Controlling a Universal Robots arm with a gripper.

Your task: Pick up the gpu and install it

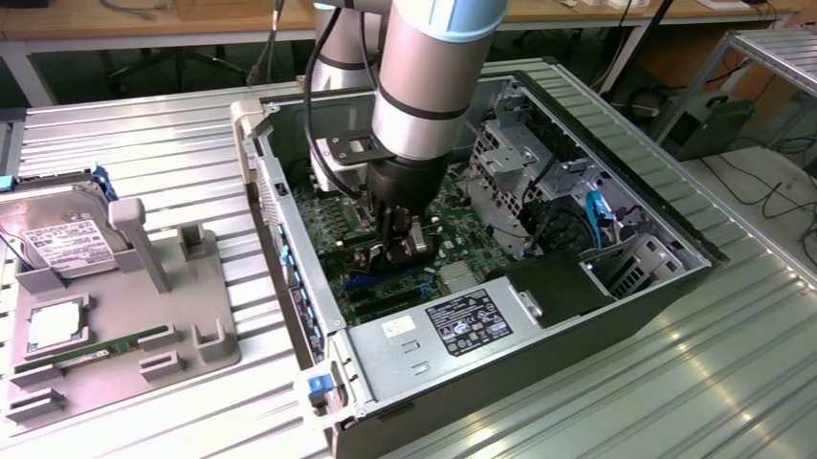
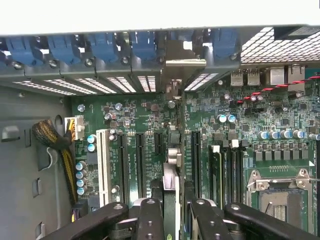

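Two black fingers (image 2: 150, 220) of my claw (image 1: 398, 237) pinch the thin flat gpu (image 2: 172, 200) edge-on, inside the open metal computer case (image 1: 638, 287), above the green motherboard (image 2: 280, 120).

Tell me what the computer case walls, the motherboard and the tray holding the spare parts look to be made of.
Computer case: apparently sheet metal, dull grey, with punched vent holes and folded edges.
Motherboard: green circuit board, likely a resin laminate, matte, studded with black slots and silvery capacitors.
Parts tray: looks like moulded or printed grey plastic, matte, with rounded blocky posts; the hard drive stands in it.
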